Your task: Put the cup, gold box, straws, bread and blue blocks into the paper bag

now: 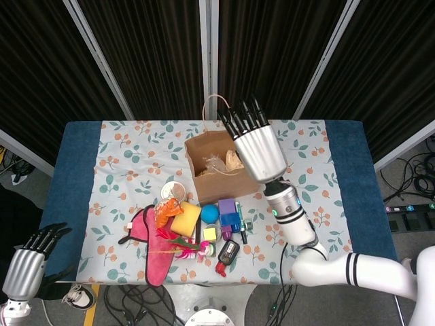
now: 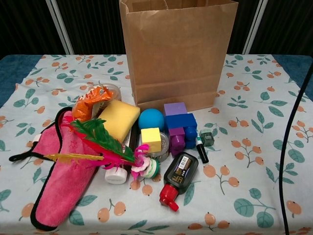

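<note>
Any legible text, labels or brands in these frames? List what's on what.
None can be read.
Black bottle with the red cap: its label has print, too small and blurred to read.
Green marker: markings on the barrel, unreadable.
Paper bag: plain, no print on the face that shows.
Tablecloth: fruit and leaf pattern only, no words.

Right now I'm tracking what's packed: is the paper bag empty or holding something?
Holding something. The head view looks into the upright paper bag, where light wrapped items lie inside.
</note>
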### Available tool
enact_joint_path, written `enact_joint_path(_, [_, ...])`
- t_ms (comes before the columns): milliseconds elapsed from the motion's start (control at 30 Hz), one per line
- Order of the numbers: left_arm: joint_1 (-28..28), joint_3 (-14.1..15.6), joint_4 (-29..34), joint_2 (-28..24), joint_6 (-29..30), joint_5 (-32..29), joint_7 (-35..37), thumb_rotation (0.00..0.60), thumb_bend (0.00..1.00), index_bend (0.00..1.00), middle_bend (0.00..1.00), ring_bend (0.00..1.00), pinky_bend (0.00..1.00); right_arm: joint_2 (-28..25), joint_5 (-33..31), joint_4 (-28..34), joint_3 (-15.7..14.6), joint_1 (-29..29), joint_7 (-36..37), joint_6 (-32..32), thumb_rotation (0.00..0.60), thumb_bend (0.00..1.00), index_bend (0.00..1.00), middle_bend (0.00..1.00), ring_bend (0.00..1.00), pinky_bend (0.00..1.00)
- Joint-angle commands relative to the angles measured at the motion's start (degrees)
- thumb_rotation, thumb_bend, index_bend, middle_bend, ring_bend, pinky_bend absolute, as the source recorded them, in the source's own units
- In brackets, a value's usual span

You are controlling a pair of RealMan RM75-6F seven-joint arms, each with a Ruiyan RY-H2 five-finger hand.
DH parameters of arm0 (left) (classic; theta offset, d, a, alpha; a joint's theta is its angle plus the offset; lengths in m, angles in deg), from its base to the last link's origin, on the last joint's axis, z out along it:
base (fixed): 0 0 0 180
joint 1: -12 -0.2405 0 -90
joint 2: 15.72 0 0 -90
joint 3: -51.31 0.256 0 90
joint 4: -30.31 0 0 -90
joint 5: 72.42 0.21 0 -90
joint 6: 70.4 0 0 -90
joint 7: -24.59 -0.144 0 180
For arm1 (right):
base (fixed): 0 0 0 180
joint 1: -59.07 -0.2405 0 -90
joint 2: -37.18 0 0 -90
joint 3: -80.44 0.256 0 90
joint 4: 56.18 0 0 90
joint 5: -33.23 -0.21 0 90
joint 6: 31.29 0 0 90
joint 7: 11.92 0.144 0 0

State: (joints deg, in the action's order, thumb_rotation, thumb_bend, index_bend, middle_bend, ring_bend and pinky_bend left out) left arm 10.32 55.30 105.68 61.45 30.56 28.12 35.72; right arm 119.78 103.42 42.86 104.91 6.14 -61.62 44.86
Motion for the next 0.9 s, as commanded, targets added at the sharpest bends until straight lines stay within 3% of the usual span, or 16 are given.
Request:
enact_joint_path(33, [0.0,0.0,0.1,0.0,-0.2,-0.1,0.0,0.6,0.17,0.29,0.31,0.21,0.26,-6.6,0.8,6.1,2.1,3.6,1.9,3.2,0.6,0.0,0.15,0.24,0.07,0.04])
enact_joint_path(200, [0.1,0.0,0.2,0.1,-0.2,-0.1,-0.2,0.6,0.17,0.29,0.31,0.21,0.26,-16.1,-2.0,13.6,1.4,11.7,6.5,5.5,0.6,0.0,0.16,0.25,0.1,0.07])
enact_joint_path(300, [0.1,0.0,0.3,0.1,-0.3,0.0,-0.4,0.6,0.17,0.29,0.31,0.21,0.26,-21.2,-3.2,16.7,-2.0,17.8,11.9,5.6,0.6,0.0,0.17,0.25,0.1,0.09])
enact_joint_path(433, [0.2,0.0,0.5,0.0,-0.4,0.1,-0.8,0.6,0.17,0.29,0.31,0.21,0.26,-25.0,-1.1,17.6,-8.9,25.6,24.5,4.1,0.6,0.0,0.2,0.25,0.11,0.11])
enact_joint_path(667, [0.1,0.5,0.5,0.1,-0.8,0.4,-1.6,0.6,0.17,0.29,0.31,0.21,0.26,-25.6,6.8,13.0,-18.9,31.7,40.1,-1.7,0.6,0.0,0.22,0.26,0.12,0.11])
enact_joint_path(900, [0.1,0.7,0.6,0.3,-0.9,0.7,-2.4,0.6,0.17,0.29,0.31,0.21,0.26,-22.7,13.8,11.7,-24.4,31.6,42.5,-7.7,0.6,0.0,0.27,0.29,0.15,0.14])
